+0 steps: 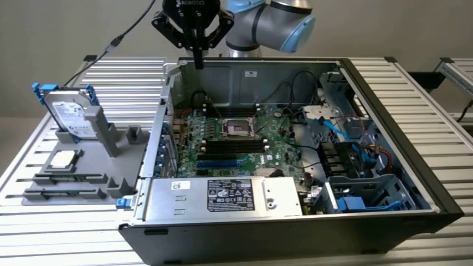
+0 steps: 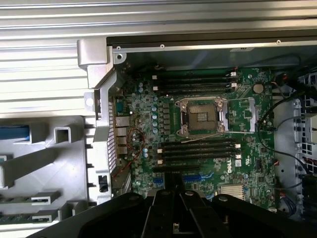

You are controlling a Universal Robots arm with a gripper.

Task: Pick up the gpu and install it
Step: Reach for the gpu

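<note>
While clenched empty, the fingers (image 1: 198, 60) hover above the motherboard in the open case (image 1: 402, 138).

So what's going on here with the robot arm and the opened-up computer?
A robot arm's black gripper hangs above the inside of the open black computer case, over its green motherboard. It isn't carrying the gpu. On the grey tray at the exterior view's left sit a silver hard drive in a blue frame and a small square silver CPU chip.
</note>
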